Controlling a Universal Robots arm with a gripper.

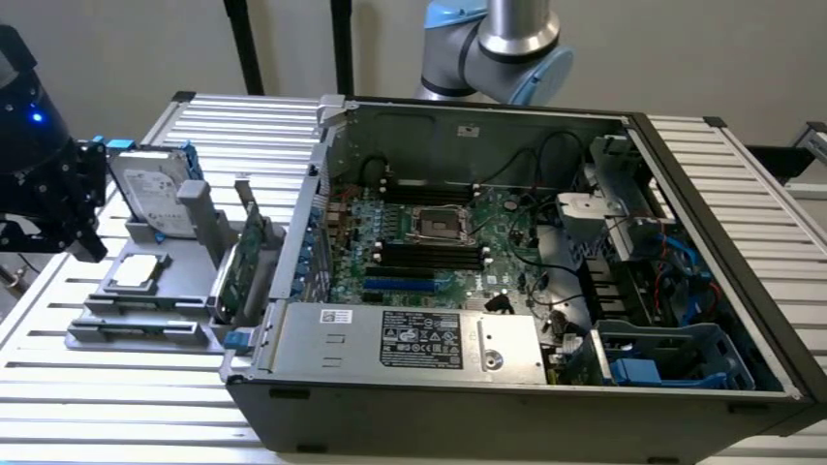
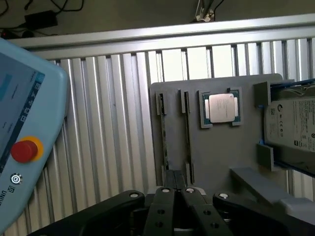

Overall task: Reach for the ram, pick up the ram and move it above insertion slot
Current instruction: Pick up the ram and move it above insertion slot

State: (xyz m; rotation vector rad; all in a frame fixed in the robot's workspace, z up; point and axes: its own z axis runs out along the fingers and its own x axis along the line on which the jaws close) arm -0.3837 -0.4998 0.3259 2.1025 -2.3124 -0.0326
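Observation:
The ram (image 2: 163, 135) is a thin dark-green stick standing on edge in a slot of the grey holder (image 2: 221, 152), seen from above. My gripper (image 2: 177, 192) hangs over the holder's near end, a short way from the ram, its black fingers (image 2: 165, 204) pressed together with nothing between them. In the exterior view the gripper (image 1: 80, 242) sits at the far left, beside the holder (image 1: 142, 291). The motherboard's long black memory slots (image 1: 427, 255) lie inside the open computer case (image 1: 517, 387), well to the exterior view's right of the gripper.
The holder also carries a CPU chip (image 2: 220, 107), a silver hard drive with blue rails (image 1: 155, 199) and a tall green expansion card (image 1: 239, 266). A teach pendant with a red button (image 2: 23, 150) lies on the ribbed metal table (image 2: 113, 123). The arm's grey and blue joints (image 1: 510, 39) rise behind the case.

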